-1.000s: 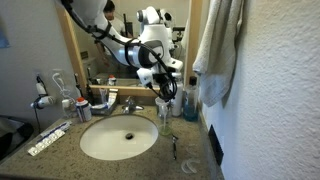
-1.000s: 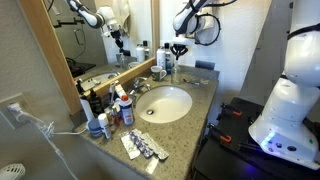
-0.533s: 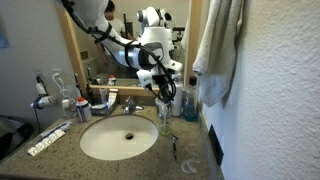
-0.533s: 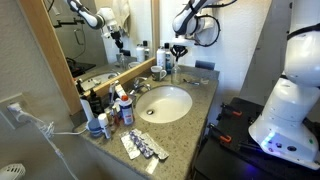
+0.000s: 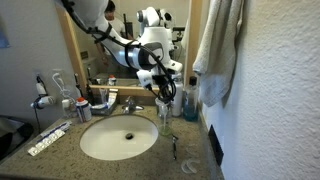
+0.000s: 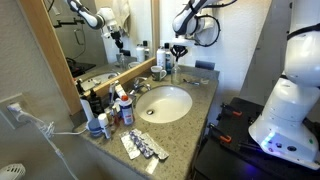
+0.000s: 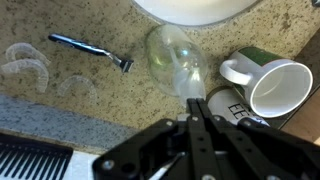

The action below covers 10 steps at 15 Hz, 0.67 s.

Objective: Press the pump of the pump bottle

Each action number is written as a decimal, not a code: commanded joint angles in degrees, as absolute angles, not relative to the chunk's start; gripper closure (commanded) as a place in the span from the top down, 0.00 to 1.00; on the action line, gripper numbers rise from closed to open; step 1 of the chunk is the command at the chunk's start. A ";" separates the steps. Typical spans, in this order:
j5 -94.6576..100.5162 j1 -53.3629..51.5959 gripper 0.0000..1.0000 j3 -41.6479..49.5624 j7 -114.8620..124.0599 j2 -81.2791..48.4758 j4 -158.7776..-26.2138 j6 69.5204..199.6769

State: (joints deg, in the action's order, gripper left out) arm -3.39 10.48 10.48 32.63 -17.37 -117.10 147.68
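pump bottle (image 7: 178, 62) clear | razor (image 7: 88, 49) seemingly blue | mug (image 7: 272, 88) white | counter (image 7: 95, 22) — tan, speckled | hand (image 7: 195, 102) — black

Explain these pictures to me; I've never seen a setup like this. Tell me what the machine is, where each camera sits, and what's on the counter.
The white machine is a robot arm, steered remotely by a person. At its end is a two-fingered gripper.

Two pictures come from cameras standing in the bathroom, away from the robot. Both show the arm reaching over a stone counter next to the sink. The third comes from a camera on the robot's wrist, looking down past the gripper.

In the wrist view the fingers look closed together, with their tips over the top of a clear pump bottle. They grip nothing. Whether they touch the pump cannot be made out.

Around the bottle are a white mug, a razor and clear dental trays.
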 commanded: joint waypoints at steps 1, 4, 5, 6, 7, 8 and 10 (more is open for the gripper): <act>-5.11 9.65 0.05 11.42 30.80 -17.47 -119.02 149.71; -5.30 9.88 0.05 11.33 29.99 -17.62 -119.77 151.49; -5.43 9.93 0.05 11.27 29.68 -17.69 -120.01 152.11; -6.04 10.14 0.05 11.02 28.64 -17.75 -120.24 153.09; -6.80 10.29 0.05 10.78 27.67 -17.86 -120.56 154.08; -7.71 10.41 0.05 10.61 26.56 -17.95 -120.74 154.71; -9.92 10.79 0.06 10.20 24.21 -18.16 -121.09 155.46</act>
State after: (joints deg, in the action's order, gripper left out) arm -6.54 10.55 10.57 27.94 -17.34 -118.80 152.76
